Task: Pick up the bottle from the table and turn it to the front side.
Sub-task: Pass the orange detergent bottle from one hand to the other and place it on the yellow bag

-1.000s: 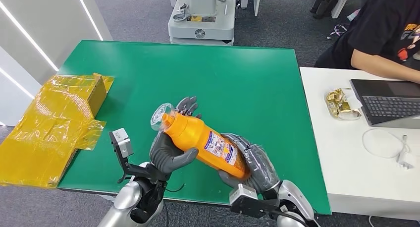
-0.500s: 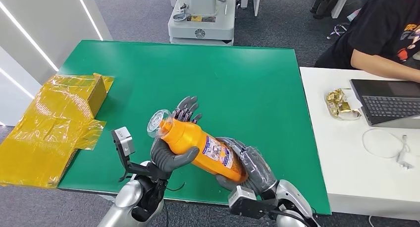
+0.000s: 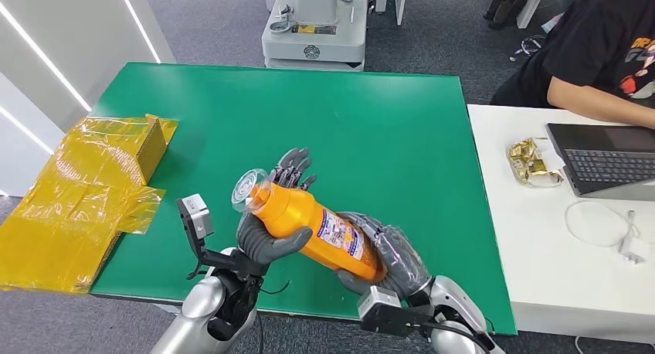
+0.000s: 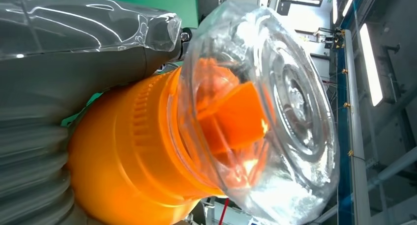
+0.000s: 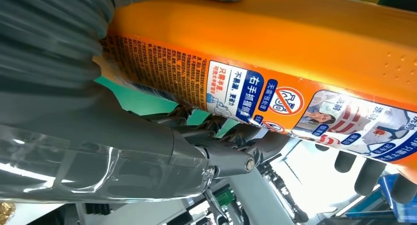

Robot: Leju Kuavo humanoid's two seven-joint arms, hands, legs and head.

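The stiff, slick-looking orange bottle [image 3: 315, 225] (clear cap) stays gripped by the right hand [image 3: 386, 253], best held mid-body.

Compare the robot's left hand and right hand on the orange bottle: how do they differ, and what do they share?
The left hand is closing on the orange bottle near its clear cap; the right hand holds the base end. The left hand sits on plain orange plastic, the right hand beside the printed label. Both are at the bottle tilted above the green table.
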